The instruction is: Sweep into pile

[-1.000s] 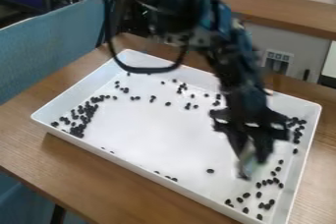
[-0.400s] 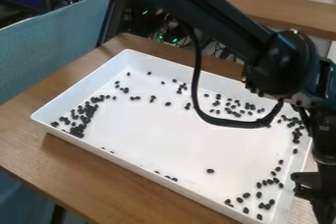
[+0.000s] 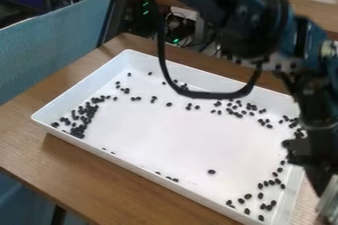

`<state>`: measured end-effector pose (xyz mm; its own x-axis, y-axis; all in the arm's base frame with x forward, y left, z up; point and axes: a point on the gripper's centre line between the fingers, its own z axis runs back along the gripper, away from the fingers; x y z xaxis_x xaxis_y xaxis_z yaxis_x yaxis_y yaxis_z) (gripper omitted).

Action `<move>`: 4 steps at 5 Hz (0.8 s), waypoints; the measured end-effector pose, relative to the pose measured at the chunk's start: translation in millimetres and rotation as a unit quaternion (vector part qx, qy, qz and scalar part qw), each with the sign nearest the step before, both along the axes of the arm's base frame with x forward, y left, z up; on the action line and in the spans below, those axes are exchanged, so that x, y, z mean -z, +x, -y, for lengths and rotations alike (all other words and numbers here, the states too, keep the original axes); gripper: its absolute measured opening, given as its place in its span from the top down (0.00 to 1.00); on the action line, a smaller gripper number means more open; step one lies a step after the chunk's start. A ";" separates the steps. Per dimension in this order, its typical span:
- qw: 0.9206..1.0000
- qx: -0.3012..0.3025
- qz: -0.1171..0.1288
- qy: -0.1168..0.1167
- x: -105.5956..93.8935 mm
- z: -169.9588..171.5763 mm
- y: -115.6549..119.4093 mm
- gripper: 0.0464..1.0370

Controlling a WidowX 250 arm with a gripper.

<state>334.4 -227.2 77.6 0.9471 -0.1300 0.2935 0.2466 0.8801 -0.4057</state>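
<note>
Low at the right edge, my gripper point(image 3: 320, 182) hangs beside the white tray's right wall, shut on a pale, ribbed tool point(image 3: 328, 203) that the view's edge cuts off. The white tray point(image 3: 99, 140) holds small dark beans. A dense cluster of beans point(image 3: 82, 120) lies at its left end. More beans point(image 3: 241, 110) are strewn along the back, and others point(image 3: 261, 196) lie near the front right corner. A single bean point(image 3: 211, 171) rests on the floor towards the front. The arm hides part of the right wall.
The tray stands on a wooden table point(image 3: 151, 193). A blue fabric partition point(image 3: 53, 41) rises at the left. Behind is another wooden surface point(image 3: 307, 11), with cables and green lights near it. A black cable loop hangs from the arm over the tray's back.
My gripper has left the tray's right part, passing rightward over the wall. Since the middle frame it has shifted slightly up and left, with the pale tool in view. The beans look much the same.
</note>
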 end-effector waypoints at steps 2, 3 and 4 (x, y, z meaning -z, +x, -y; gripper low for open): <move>0.998 -0.042 -0.035 0.010 -21.2 -48.9 14.4 0.66; 0.996 -0.053 -0.054 0.037 4.4 -72.2 27.1 0.66; 0.996 -0.054 -0.063 0.025 20.3 -80.1 33.3 0.66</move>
